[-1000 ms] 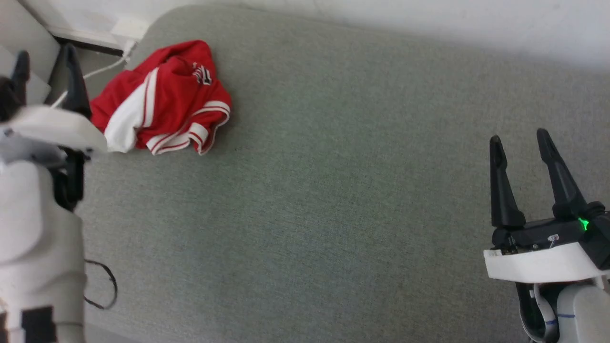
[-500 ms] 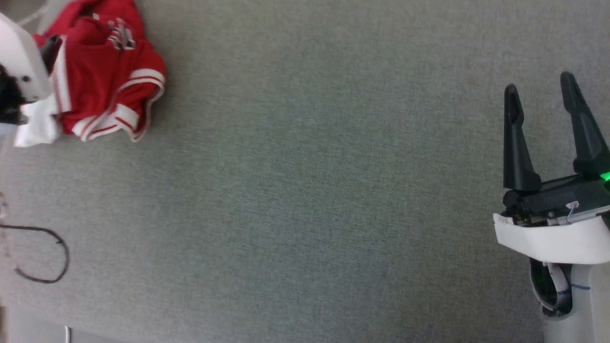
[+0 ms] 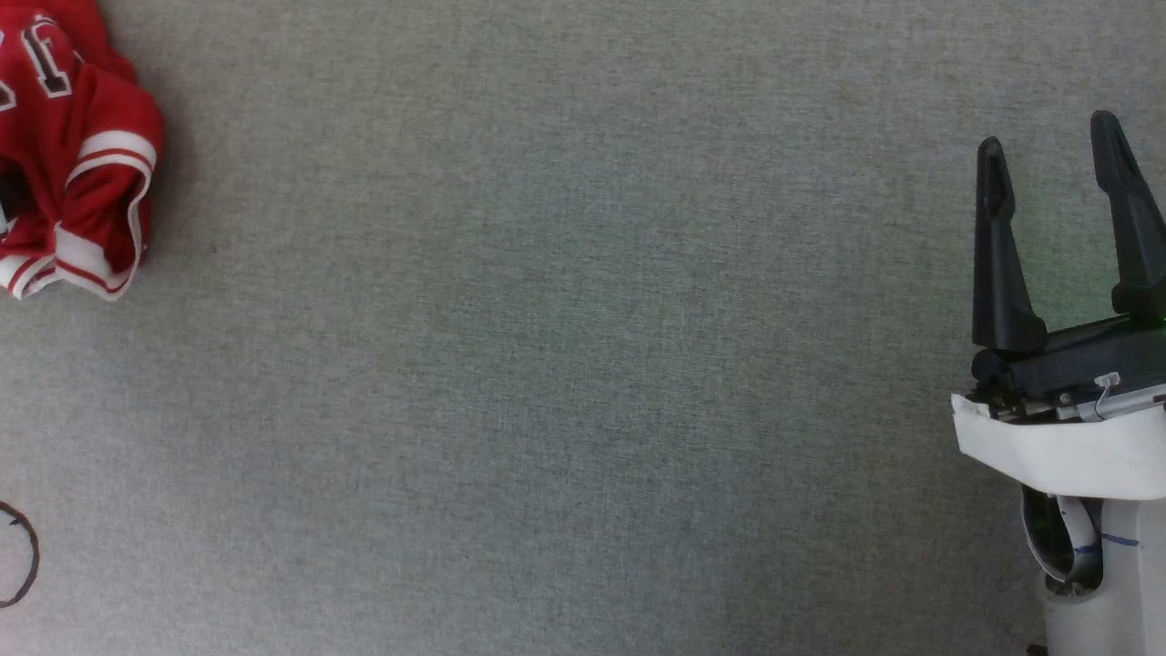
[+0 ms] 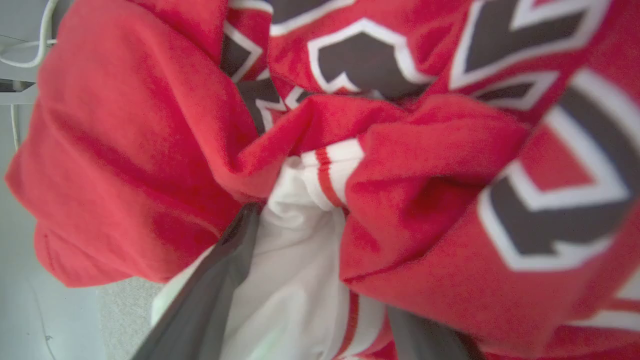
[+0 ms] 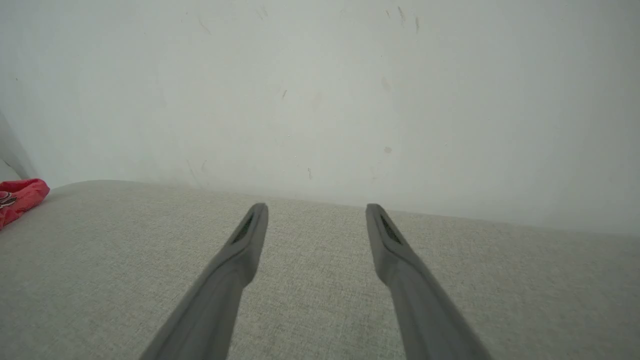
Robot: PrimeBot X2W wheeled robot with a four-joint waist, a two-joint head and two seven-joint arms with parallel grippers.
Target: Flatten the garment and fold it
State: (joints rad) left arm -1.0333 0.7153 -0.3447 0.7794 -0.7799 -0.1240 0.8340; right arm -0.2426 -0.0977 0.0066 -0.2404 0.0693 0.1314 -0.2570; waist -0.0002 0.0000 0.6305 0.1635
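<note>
The garment [image 3: 82, 155] is a crumpled red jersey heap with white striped trim, lying at the far left edge of the head view. In the left wrist view the garment [image 4: 425, 175] is very close, showing black white-outlined lettering. My left gripper [image 4: 310, 240] is pushed into the heap, open, with a white sleeve fold between its fingers; the tip of the right-hand finger is buried under red cloth. My right gripper [image 3: 1046, 135] hovers open and empty over the grey surface far to the right. In the right wrist view the right gripper [image 5: 316, 209] is open, with the garment [image 5: 20, 197] small at the left edge.
A grey fabric surface [image 3: 565, 364] spreads across the head view. A white wall [image 5: 320, 100] rises behind its far edge. A black cable loop [image 3: 18, 565] lies at the lower left. White cables [image 4: 30, 50] run beside the heap.
The head camera has swung, so the garment slid from upper left to the left edge. My left hand reached onto the heap and passed out of the head view. The right gripper stays open.
</note>
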